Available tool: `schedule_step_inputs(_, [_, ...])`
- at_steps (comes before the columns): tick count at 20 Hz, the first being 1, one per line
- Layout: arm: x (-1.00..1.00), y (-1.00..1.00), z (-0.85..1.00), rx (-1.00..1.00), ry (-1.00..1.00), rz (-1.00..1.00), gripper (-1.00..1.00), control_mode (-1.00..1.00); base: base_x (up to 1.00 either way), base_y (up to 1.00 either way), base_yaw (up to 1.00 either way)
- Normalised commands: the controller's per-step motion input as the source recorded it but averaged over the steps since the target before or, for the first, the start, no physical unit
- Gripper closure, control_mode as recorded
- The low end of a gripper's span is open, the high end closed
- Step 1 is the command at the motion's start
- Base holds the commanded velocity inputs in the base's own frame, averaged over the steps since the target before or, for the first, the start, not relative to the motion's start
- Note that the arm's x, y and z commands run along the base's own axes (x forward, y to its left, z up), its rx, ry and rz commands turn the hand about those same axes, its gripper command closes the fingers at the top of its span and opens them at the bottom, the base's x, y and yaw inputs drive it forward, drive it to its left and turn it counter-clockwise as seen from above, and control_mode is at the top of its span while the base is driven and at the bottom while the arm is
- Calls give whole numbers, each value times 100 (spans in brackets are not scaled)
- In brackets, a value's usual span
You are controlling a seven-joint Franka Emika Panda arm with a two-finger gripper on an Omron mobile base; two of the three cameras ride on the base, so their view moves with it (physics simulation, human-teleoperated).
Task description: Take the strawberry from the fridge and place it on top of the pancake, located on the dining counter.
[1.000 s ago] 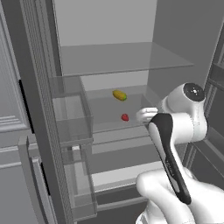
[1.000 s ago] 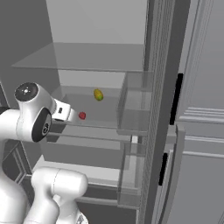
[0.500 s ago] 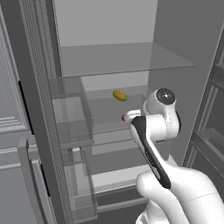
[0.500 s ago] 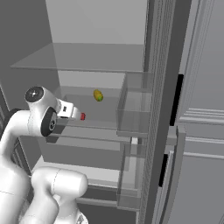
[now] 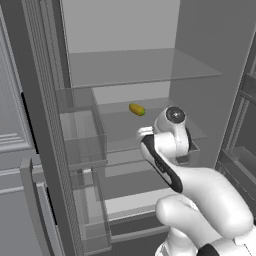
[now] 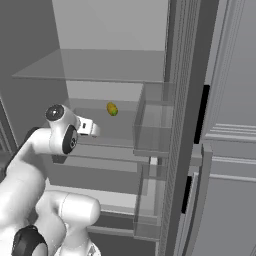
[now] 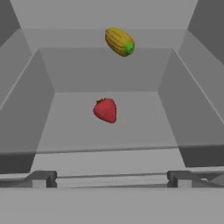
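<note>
Gripper (image 7: 111, 178) spread wide, nothing between the fingertips (image 7: 43, 178), aimed into the open fridge (image 5: 210, 60). Strawberry (image 7: 105, 109) lies on a glass shelf (image 7: 78, 131) ahead of the gripper, centred between the tips, not touched. Small yellow item (image 7: 119, 42) with a green end farther back on the same shelf, apart from the berry.

no readable text, no labels, no brands, no numbers anywhere
</note>
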Motion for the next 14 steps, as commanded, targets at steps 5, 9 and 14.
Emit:
schedule_step_inputs(5, [64,0,-15,0,9,0,-100,-100,0,0,0])
schedule_step_inputs(9, [42,0,-11,0,4,0,-100,-100,0,0,0])
schedule_step_inputs(14, [33,0,-30,-1,1,0,-100,-100,0,0,0])
